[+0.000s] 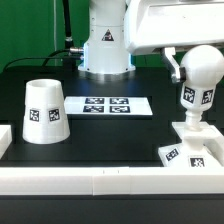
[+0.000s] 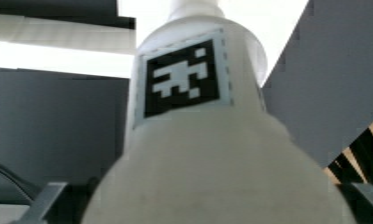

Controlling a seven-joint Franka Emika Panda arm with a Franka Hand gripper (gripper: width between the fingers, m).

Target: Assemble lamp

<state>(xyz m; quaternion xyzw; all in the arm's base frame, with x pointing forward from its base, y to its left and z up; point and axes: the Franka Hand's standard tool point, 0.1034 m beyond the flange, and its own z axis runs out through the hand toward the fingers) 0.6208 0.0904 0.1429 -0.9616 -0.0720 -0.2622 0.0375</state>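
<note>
Lamp shade [image 1: 44, 110] stands wide end down on the desk [image 1: 100, 135] at the exterior view's left. The marker board [image 1: 110, 105] lies mid-desk. At the right, the bulb [image 1: 198, 80] stands upright on the base [image 1: 195, 152]. The fingers [image 1: 176, 66] flank the bulb, spread wide; they are gripping it.

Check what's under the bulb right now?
Under the bulb is the base; its stem stands upright on the base's middle. The joint itself is covered, so how deep it sits can't be seen.
</note>
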